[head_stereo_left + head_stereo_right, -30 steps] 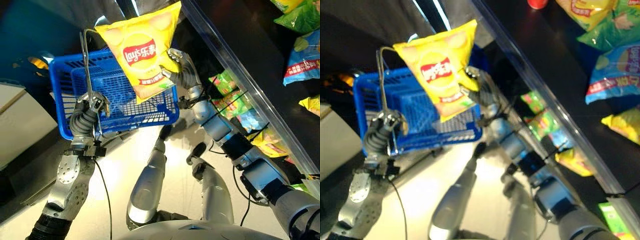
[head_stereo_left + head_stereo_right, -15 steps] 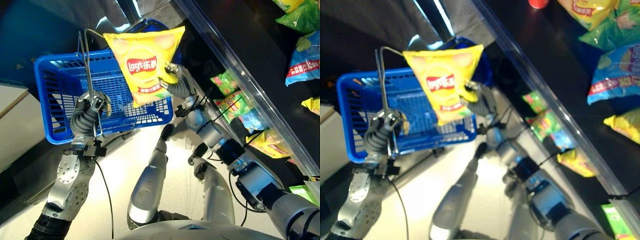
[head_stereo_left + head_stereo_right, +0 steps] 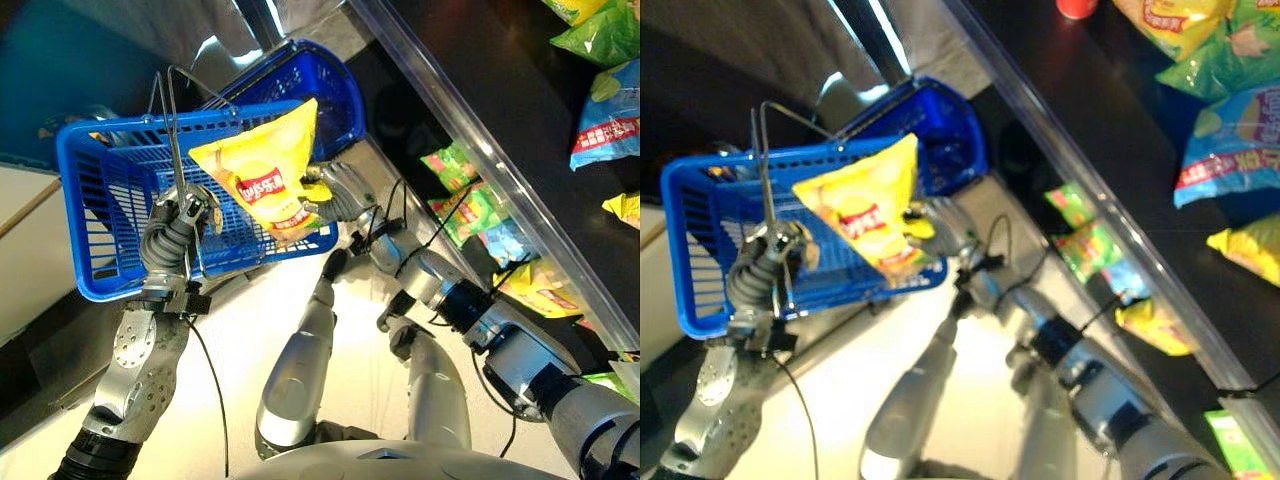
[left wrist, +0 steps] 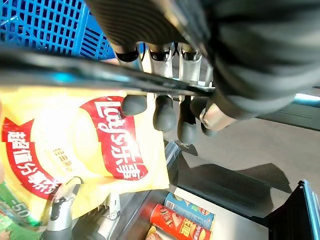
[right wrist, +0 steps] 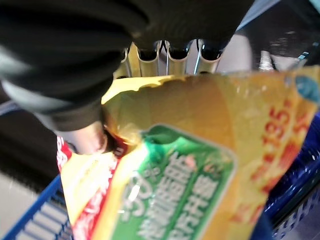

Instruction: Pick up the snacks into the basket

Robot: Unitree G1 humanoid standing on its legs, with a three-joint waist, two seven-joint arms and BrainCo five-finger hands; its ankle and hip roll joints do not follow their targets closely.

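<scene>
Your left hand is curled tight round the wire handle of the blue basket, holding it up. Your right hand pinches one yellow chip bag by its lower corner, fingers closed on it; the bag leans tilted over the basket's near rim, partly inside. A second blue basket sits just behind. On the dark shelf to your right lie several more snack bags; its glass edge runs between them and your arm.

Shop: snack bags on a dark shelf, blue shopping basket.
</scene>
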